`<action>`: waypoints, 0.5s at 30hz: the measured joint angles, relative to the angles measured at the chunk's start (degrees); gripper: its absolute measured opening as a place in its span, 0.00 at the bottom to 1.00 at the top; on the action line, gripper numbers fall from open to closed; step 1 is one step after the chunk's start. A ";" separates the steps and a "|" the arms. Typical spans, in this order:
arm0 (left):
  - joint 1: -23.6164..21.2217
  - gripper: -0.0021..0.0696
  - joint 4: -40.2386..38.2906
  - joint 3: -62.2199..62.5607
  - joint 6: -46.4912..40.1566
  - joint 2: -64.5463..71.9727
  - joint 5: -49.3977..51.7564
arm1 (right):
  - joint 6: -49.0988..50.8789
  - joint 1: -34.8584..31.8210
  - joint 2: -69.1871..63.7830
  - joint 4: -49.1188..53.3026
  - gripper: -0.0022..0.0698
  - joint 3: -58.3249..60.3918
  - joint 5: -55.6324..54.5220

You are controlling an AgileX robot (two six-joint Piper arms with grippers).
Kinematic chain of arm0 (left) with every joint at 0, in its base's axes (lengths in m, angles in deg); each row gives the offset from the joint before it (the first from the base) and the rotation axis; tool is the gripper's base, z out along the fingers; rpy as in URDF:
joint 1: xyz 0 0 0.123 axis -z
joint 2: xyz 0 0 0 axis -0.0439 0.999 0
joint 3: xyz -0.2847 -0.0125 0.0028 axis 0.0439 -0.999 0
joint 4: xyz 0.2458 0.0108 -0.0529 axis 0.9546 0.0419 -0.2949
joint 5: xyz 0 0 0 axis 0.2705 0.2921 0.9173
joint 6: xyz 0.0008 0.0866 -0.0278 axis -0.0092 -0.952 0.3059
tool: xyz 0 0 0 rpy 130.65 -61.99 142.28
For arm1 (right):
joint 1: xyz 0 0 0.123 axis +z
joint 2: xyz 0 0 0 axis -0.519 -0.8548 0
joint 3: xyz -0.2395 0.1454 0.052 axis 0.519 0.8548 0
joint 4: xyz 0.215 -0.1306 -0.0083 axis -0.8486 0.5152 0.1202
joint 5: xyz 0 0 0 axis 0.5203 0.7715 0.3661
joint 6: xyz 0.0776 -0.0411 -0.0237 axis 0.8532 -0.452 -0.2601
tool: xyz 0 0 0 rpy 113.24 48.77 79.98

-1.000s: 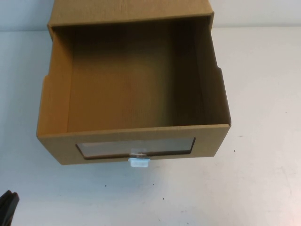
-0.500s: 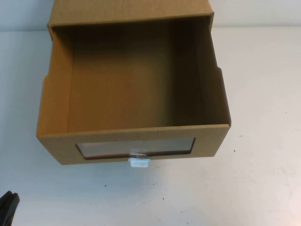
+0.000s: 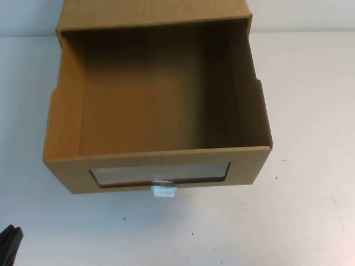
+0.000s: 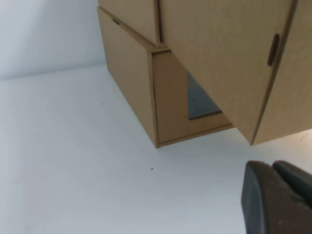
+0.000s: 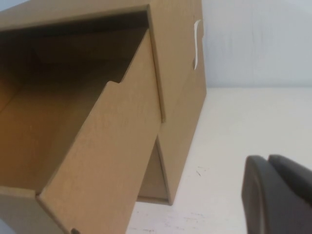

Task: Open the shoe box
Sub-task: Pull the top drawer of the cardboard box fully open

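**Drawer out, both grippers standing clear**

The shoe box [image 3: 155,12] lies ahead of both grippers. Its drawer [image 3: 158,94] is slid out toward them along its long axis and is empty, with the pull tab [image 3: 163,191] facing me. The left gripper [image 4: 272,168] is clenched, low off the front left corner. The right gripper [image 5: 267,158] is clenched on nothing, off the right flank. I judge the left nearer the tab. The white table [image 3: 310,221] gives room around.

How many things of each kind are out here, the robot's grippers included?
Cardboard shoe box, its drawer pulled out and empty: 1
Closed cardboard box under the open one: 1
Pale pull tab on the drawer front: 1
Grippers: 2 (left gripper low at the near left, right gripper off to the box's right side, both shut)
Total: 5
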 joint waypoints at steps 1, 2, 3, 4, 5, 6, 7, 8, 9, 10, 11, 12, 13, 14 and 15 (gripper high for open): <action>0.00 0.02 0.00 0.00 0.00 0.00 0.00 | 0.00 0.00 0.00 0.00 0.01 0.00 0.00; 0.00 0.02 0.00 0.00 0.00 0.00 0.00 | 0.00 0.00 0.00 0.00 0.01 0.00 0.11; 0.00 0.02 0.00 0.00 0.00 0.00 0.00 | 0.00 0.00 0.00 0.00 0.01 0.00 0.11; 0.00 0.02 0.00 0.00 0.00 0.00 0.00 | 0.00 0.00 0.04 0.13 0.01 0.00 0.55; 0.00 0.02 0.00 0.00 0.00 0.00 0.00 | 0.00 0.00 0.50 0.14 0.01 0.00 1.32; 0.00 0.02 0.00 0.00 0.00 0.00 0.00 | -0.39 0.00 1.04 0.14 0.01 0.00 2.88; 0.00 0.02 0.00 0.00 0.00 0.00 0.00 | -1.00 -0.10 1.70 0.14 0.01 0.00 4.71; 0.00 0.02 0.00 0.00 0.00 0.00 0.00 | -1.47 -0.21 2.28 0.14 0.01 0.00 6.28; 0.00 0.02 0.00 0.00 0.00 0.00 0.00 | -1.92 -0.89 3.07 0.14 0.01 0.11 8.16; 0.00 0.02 0.00 0.00 0.00 0.00 0.00 | -2.20 -2.02 3.88 0.14 0.01 0.25 9.69; 0.00 0.02 0.00 0.00 0.00 0.00 0.00 | -2.47 -3.31 4.61 0.14 0.01 0.72 10.75; 0.00 0.02 0.00 0.00 0.00 0.00 0.00 | -2.61 -5.36 5.68 0.14 0.01 1.54 11.27; 0.00 0.02 0.00 0.00 0.00 0.00 0.00 | -2.74 -7.79 7.00 0.14 0.01 2.78 11.29; 0.00 0.02 0.00 0.00 0.00 0.00 0.00 | -2.81 -9.91 8.59 0.14 0.01 4.45 11.29; 0.00 0.02 0.00 0.00 0.00 0.00 0.00 | -2.87 -12.54 10.44 0.27 0.01 6.47 10.89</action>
